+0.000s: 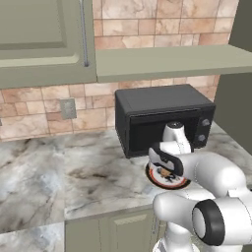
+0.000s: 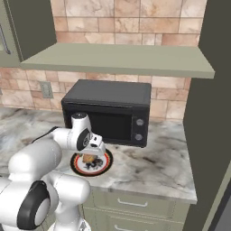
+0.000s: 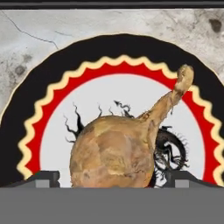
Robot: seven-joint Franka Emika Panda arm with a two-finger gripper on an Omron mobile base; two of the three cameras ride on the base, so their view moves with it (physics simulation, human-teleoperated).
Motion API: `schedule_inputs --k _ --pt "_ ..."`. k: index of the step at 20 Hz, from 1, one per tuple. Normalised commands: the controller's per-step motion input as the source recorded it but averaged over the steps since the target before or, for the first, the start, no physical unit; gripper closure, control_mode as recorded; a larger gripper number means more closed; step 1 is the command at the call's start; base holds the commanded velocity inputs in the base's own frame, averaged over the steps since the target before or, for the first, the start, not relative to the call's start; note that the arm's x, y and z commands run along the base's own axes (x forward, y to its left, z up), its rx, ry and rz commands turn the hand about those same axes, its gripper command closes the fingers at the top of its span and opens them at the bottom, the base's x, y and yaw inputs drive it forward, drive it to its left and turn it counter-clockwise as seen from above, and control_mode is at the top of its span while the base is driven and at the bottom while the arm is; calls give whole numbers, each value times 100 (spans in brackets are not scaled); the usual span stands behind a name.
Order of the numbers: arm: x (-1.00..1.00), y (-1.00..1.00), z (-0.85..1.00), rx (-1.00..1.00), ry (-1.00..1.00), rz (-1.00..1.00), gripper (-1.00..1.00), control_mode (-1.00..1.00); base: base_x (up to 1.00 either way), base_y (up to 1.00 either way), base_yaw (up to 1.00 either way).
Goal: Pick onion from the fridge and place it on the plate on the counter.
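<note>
Along the tiled back wall, the marble bench (image 1: 59, 172) carried a black microwave (image 1: 162, 118) under a sage-green shelf (image 2: 122, 58), and the plate (image 2: 103, 168) sat just in front of the microwave, close enough to the front edge for the arm to reach down onto it. From where I stood, the white arm had folded over so that its end effector (image 2: 91, 158) pointed down over the plate's middle, which is where a drop would need to be lined up.

In the hand view the plate's black and red rim (image 3: 52, 87) ringed the frame, and the onion (image 3: 116, 153) sat between the 2 dark fingertips (image 3: 43, 178), its thin stem slanting up toward the rim. The tips stood on either side of the bulb, open, with a gap on each side of it. The onion rested on the plate. My guess was that only backing the gripper away remained.
</note>
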Motion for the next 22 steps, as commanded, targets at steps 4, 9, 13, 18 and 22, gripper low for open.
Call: schedule_inputs --k 4,9,13,18,22 --pt "-2 0 22 0 0 0 -100 -100 0 0 0" --pt "-45 0 59 0 -1 0 -100 -100 0 0 0" --pt "-72 0 77 0 -2 0 -100 -100 0 0 0" --pt "-91 -3 79 0 -3 0 -100 -100 0 0 0" --pt "-65 -1 86 0 -1 0 -100 -100 0 0 0"
